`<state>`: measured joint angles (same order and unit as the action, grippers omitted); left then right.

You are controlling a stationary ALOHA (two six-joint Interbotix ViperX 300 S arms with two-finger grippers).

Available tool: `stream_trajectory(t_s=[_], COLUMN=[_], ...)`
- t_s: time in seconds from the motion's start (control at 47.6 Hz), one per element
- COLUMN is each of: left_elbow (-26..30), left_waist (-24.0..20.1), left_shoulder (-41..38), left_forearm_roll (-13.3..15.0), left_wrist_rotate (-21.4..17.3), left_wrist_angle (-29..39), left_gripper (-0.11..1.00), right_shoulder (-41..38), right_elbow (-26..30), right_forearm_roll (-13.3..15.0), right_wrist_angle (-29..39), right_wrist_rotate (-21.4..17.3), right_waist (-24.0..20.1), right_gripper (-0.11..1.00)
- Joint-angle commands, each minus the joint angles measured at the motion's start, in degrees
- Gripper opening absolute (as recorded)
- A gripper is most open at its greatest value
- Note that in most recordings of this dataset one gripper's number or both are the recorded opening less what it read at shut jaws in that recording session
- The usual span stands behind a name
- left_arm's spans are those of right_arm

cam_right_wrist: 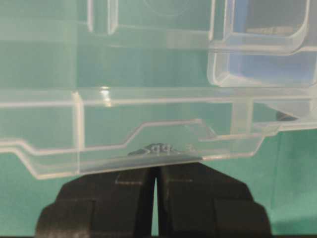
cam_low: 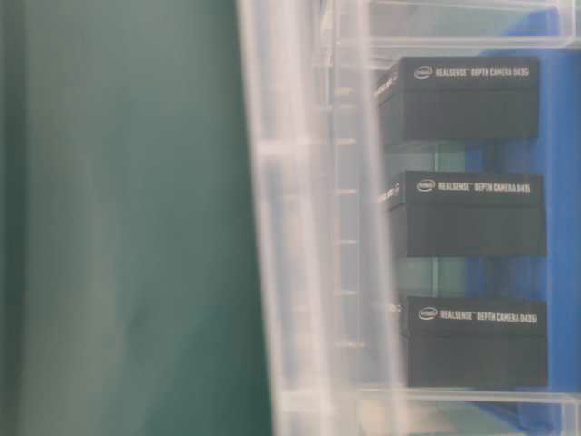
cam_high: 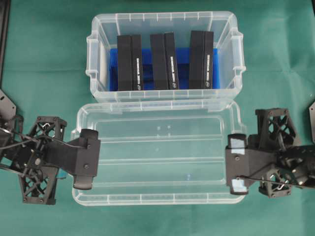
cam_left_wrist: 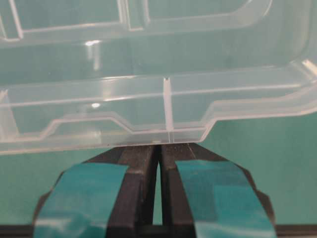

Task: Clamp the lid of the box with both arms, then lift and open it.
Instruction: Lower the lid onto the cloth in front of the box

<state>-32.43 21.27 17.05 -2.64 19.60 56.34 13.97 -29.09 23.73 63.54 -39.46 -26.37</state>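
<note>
The clear plastic lid (cam_high: 157,152) is held flat above the green table cover (cam_high: 44,59), off the box (cam_high: 165,54) and just in front of it, its far edge meeting or overlapping the box's near wall in the overhead view. The box stands open, with a blue insert (cam_high: 147,69) and three black camera cartons (cam_high: 165,61) upright in a row inside; in the table-level view their printing reads "RealSense Depth Camera D435i". The left gripper (cam_high: 87,160), its fingers wrapped in teal tape (cam_left_wrist: 89,188), sits at the lid's left short edge, and the left wrist view shows its two fingers pressed nearly together, pinching the rim tab of the lid at their tips. The right gripper (cam_high: 237,163), plain black in its wrist view, grips the opposite short edge the same way, its fingers closed on the lid's side tab with only a thin slit between them. Both arms reach in from the sides, level with the lid.
</note>
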Motion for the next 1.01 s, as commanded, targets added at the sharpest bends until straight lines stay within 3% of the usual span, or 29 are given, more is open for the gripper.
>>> stream_trajectory(t_s=[0.0, 0.61, 0.799, 0.988], left_elbow=[3.2, -3.1, -3.8, -4.8], left_waist=[-0.8, -0.8, -0.7, -0.7], left_shoulder=[-0.5, -9.9, -12.1, -11.5], left_forearm_roll=[-2.1, -2.1, -2.1, -2.0], left_wrist_rotate=[0.2, 2.8, 3.4, 3.5], left_wrist_angle=[-2.9, -16.7, -19.7, -19.8], left_gripper=[0.01, 0.01, 0.01, 0.01], right_shoulder=[-0.9, -7.0, -9.2, -9.1], right_elbow=[2.0, -9.6, -11.2, -11.4], right_forearm_roll=[1.8, 1.8, 2.2, 2.2], right_wrist_angle=[-2.1, -20.9, -25.0, -24.9], right_wrist_rotate=[-1.8, -11.3, -12.0, -12.0], right_waist=[0.4, 0.4, 0.4, 0.4], right_gripper=[0.00, 0.00, 0.00, 0.00])
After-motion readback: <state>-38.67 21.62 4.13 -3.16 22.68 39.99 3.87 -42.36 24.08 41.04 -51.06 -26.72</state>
